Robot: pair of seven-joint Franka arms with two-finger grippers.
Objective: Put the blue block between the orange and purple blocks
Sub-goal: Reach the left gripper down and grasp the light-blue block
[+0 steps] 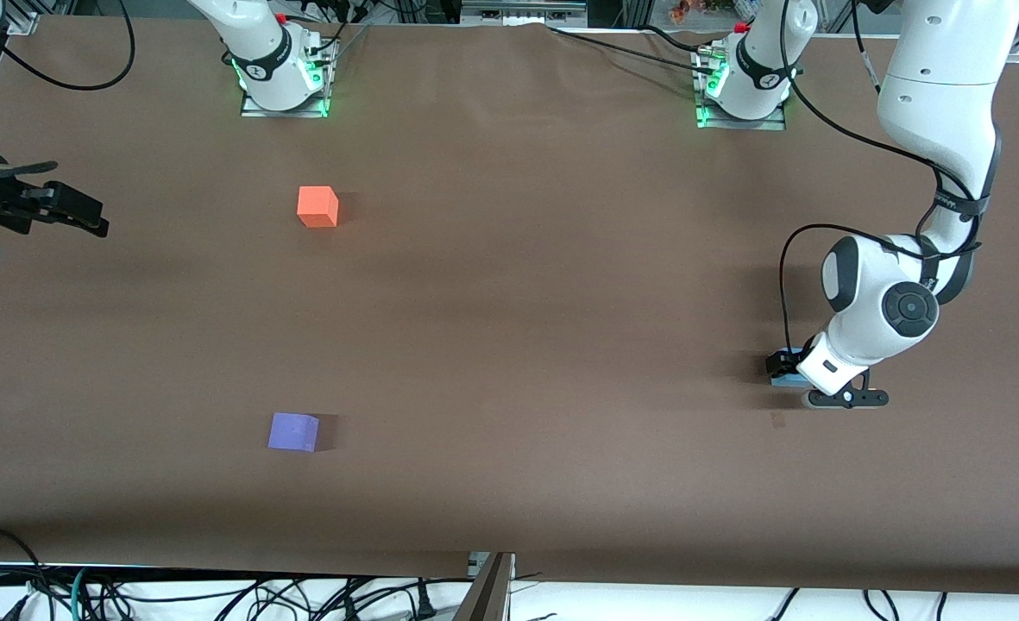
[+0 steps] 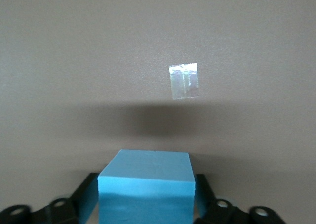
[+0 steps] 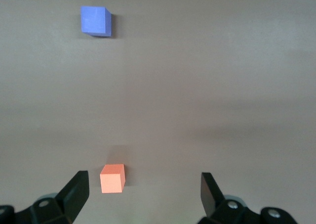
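Plainly three blocks at the brown counter (image 1: 518, 302), one of each colour: one blue, one orange, one purple. Two arms as well, each with one pincer.

Reading the front view as a clock face from the middle of the counter:

- Blue block (image 1: 785, 379) at about four o'clock, toward the left arm's end. Sits between the two fingers of the left pincer (image 1: 787, 371), which is down low there. In the left wrist view, shows as one blue block (image 2: 145, 169) with a black finger at each side, the left pincer (image 2: 145, 204) closing but not yet clamped on it. Cannot tell whether resting on the counter or raised just off it.
- One small patch of clear tape (image 2: 184, 81) on the counter close by, apart from the block.
- Orange block (image 1: 317, 207) at about ten o'clock, toward the right arm's end, standing alone.
- Purple block (image 1: 293, 431) at about eight o'clock, also alone. Lies at six o'clock from the orange one, nearer the front camera and well apart from it, with bare counter between the two.

Right pincer (image 1: 86, 216) at nine o'clock, up over the edge of the counter at the right arm's end, waiting. Fingers spread wide with nothing between them in the right wrist view (image 3: 143, 179). Same view takes in both the orange block (image 3: 112, 178) and the purple block (image 3: 95, 21), neither touched.

Blue block well apart from the other two.
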